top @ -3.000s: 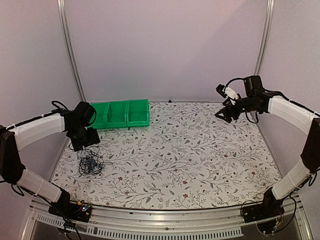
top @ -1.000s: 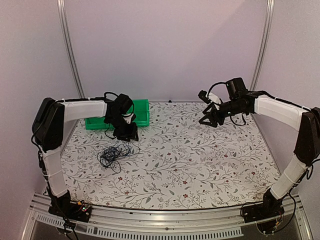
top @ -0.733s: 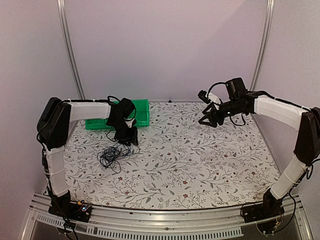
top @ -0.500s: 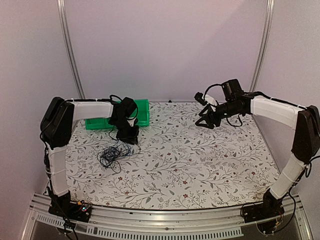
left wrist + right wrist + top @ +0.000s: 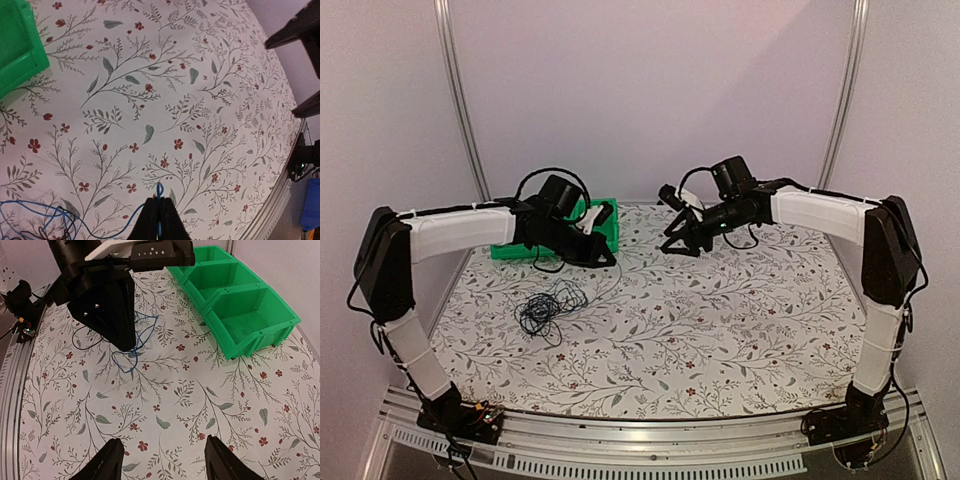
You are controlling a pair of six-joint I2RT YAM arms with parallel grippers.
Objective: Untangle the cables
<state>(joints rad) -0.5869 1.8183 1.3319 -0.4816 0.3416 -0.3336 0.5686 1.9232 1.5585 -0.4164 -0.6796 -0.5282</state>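
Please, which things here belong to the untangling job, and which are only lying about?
Job:
- tangled bundle of thin blue and black cables
- left gripper, shut on one blue strand
- right gripper, open and empty

Lying about:
- green plastic bin with three compartments
- flower-patterned table cover

Both arms extend inward toward each other. Left end effector [image 5: 158, 220]: fingers pressed together, pinching a strand of the cables [image 5: 542, 312]. Right end effector [image 5: 164, 452]: fingers spread apart, holding nothing.
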